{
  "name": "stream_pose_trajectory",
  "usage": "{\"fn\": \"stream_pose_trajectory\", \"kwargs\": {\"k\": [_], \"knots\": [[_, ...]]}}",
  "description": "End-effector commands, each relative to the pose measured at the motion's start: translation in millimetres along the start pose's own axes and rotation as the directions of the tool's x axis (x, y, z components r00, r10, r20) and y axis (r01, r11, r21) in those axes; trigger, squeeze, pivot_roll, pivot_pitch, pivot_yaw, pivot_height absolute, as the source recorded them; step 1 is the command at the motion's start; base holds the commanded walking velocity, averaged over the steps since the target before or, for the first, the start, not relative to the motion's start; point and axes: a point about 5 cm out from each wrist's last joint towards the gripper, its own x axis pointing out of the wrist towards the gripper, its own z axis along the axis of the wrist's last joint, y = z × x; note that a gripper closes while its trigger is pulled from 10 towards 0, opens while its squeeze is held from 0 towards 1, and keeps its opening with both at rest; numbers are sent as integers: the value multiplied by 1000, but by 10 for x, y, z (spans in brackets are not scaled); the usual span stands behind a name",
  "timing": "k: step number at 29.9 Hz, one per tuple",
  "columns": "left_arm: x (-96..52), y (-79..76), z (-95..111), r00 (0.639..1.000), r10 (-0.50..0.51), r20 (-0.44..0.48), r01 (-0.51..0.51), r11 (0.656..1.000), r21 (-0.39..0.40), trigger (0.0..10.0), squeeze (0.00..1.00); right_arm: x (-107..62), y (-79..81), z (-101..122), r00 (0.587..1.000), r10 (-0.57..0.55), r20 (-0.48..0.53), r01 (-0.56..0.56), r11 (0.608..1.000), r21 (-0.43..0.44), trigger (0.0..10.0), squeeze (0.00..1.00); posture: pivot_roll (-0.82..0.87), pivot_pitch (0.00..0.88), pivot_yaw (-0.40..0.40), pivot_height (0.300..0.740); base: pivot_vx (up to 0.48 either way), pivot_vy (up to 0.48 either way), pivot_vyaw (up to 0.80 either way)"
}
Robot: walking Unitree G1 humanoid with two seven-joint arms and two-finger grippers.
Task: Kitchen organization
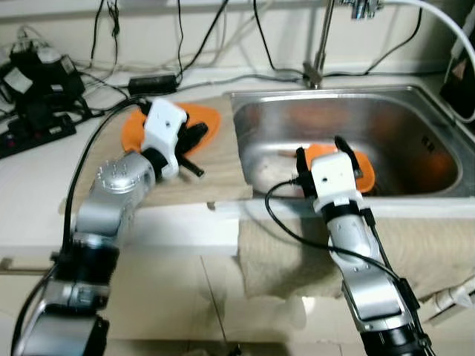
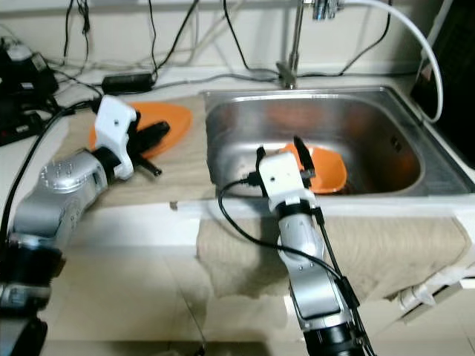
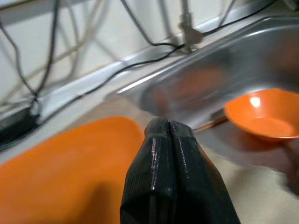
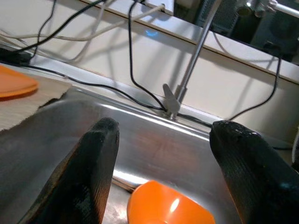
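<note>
We see an orange bowl [image 1: 356,167] lying in the steel sink [image 1: 386,111], near its front wall, with a thin stick-like thing [image 3: 210,123] on the sink floor just beside it. Our right pincer [image 4: 163,154] hangs over the sink's front edge just above the bowl, its two fingers [image 4: 93,154] spread wide and gripping nothing. Left of the sink, an orange plate [image 1: 204,119] rests on a beige cloth [image 1: 215,174] on the white bench [image 1: 30,193]. Our left pincer [image 3: 169,128] hovers over the plate, fingers pressed together with nothing between them. Behind the sink stands the tap [image 1: 320,44], and black cables [image 1: 148,78] and a power strip [image 1: 33,133] trail along the bench's back, left of the sink. A beige cloth [image 1: 282,252] hangs below the sink's front.
</note>
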Motion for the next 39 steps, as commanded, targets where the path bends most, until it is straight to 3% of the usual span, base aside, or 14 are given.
{"fn": "stream_pose_trajectory", "kwargs": {"k": [1, 6, 13, 23, 26, 30, 39], "knots": [[38, 245, 7, 998, 54, -22, -54, 998, 18, 10000, 0, 29, 26, 22, 1000, 5, 9, -5, 1000, 8, 10000, 0, -9, 0, 95, 740, 0, 0, 0], [111, 433, -16, 991, 112, -71, -109, 993, 46, 10000, 0, 35, 30, 22, 1000, 5, 9, -5, 1000, 11, 10000, 0, -17, 0, 96, 740, 0, 0, 0], [160, 558, -125, 971, 154, -183, -136, 985, 109, 10000, 0, 51, 30, 32, 1000, 7, 14, -7, 1000, 13, 10000, 0, -21, 0, 97, 740, 0, 0, 0], [107, 621, -290, 926, 134, -353, -68, 979, 192, 10000, 0, 60, 32, 22, 1000, 8, 6, -8, 1000, 24, 10000, 0, -16, 0, 100, 740, 0, 0, 0], [96, 538, -403, 898, 33, -439, 37, 988, 150, 10000, 0, 80, 34, 8, 1000, 8, -9, -7, 999, 47, 10000, 0, -16, 0, 100, 740, 0, 0, 0], [124, 451, -431, 891, -39, -452, 102, 988, 117, 10000, 0, 101, 34, 19, 1000, 10, -12, -10, 998, 57, 10000, 0, -10, 0, 93, 740, 0, 0, 0], [103, 374, -513, 872, -126, -473, 159, 987, 30, 10000, 0, 118, 10, -9, 1000, 11, -19, -10, 998, 54, 10000, 0, -5, 0, 83, 740, 0, 0, 0]]}}
